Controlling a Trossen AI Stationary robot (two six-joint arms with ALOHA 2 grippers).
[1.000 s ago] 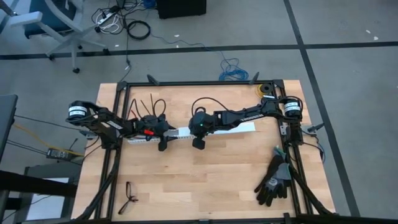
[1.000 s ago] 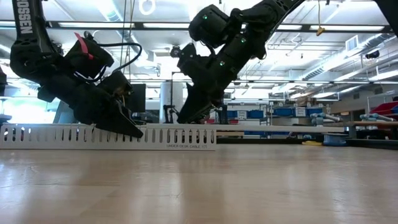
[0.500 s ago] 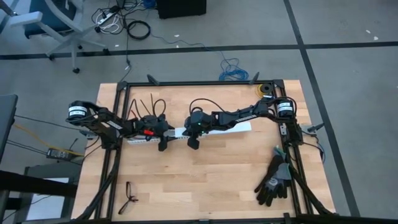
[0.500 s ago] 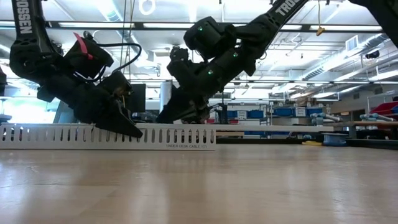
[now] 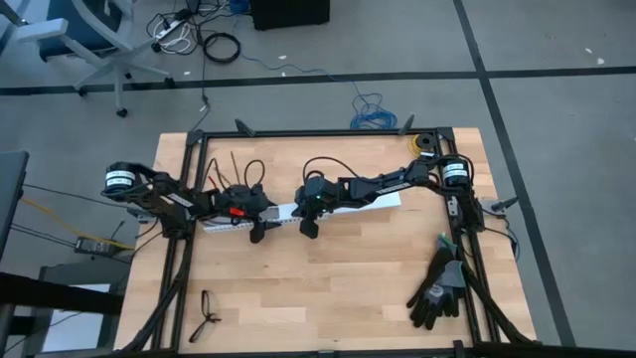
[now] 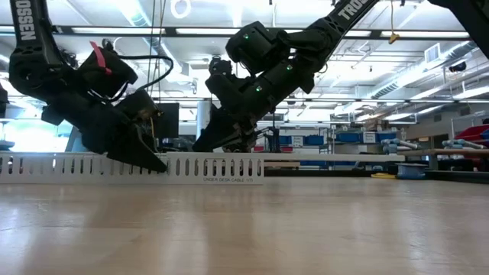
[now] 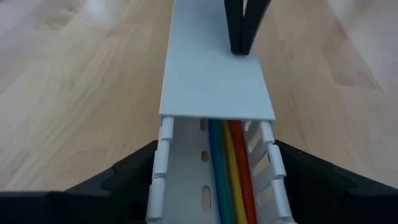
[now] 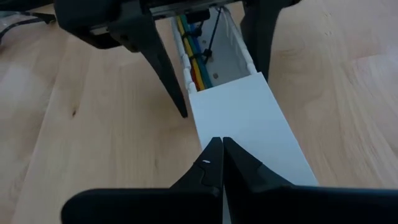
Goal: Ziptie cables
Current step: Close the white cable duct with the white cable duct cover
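Since a second ago the right gripper (image 5: pixel 309 227) has drawn in from nearer the table's centre toward nine o'clock and now stands with its fingers pressed together, holding nothing, tips down on the flat white cover (image 8: pixel 252 121) of the slotted channel (image 6: pixel 92 166). The left gripper (image 5: pixel 257 231) has backed a touch toward nine o'clock; its fingers (image 7: pixel 118 180) are spread wide, one on each side of the channel, and grip nothing.

The cables (image 7: pixel 227 177), blue, yellow and red, lie side by side inside the uncovered stretch of channel, between the left fingers, just at the cover's edge.

The table (image 5: pixel 328 288) is pale wood in a black frame, on a grey floor crossed by dark lines. The low view shows a workshop hall with ceiling lights and shelving.

A pair of dark gloves (image 5: pixel 437 288) lies toward four o'clock, and a pair of glasses (image 5: pixel 207 314) toward seven o'clock. A blue wire coil (image 5: pixel 375 114) sits on the floor near twelve o'clock, and an office chair (image 5: pixel 70 30) stands toward ten o'clock.
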